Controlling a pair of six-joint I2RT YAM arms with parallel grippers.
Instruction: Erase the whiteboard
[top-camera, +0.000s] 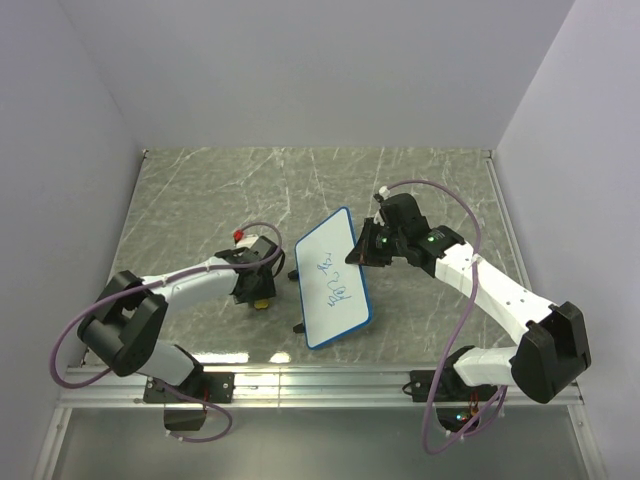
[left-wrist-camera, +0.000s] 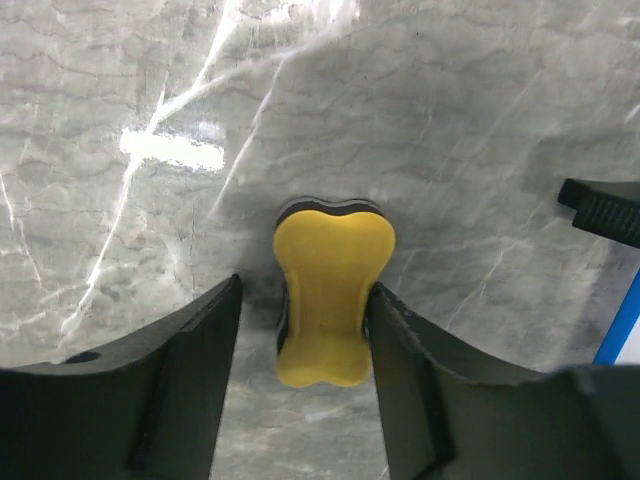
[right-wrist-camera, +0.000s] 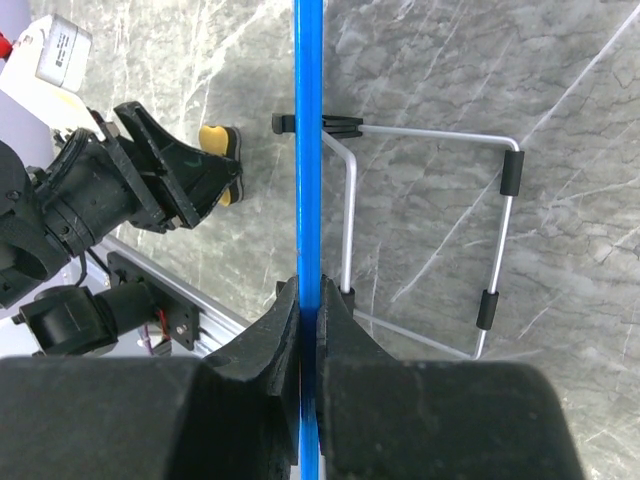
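Room: plain pale walls (top-camera: 300, 70) close in the workspace at 9, 12 and 3 o'clock.
Table (top-camera: 200, 190): grey marble-patterned top with white veins, glossy enough to show light glare; a metal rail (top-camera: 320, 385) runs along its 6 o'clock edge.
Whiteboard (top-camera: 333, 280): near the table's middle, blue-framed, its long side running from 11 to 5 o'clock, with blue scribbles on its face.
Wire stand (right-wrist-camera: 512, 172): behind the board, its feet on the table.
Right gripper (top-camera: 358, 252): at the board's 2 o'clock edge, jaws clamped on the blue frame.
Left gripper (left-wrist-camera: 305, 290): at the board's 9 o'clock, jaws apart on either side of the eraser.
Eraser (left-wrist-camera: 330, 290): small yellow block with a dark underside, lying on the table; one finger (left-wrist-camera: 400, 340) is against its side and the other is just clear.
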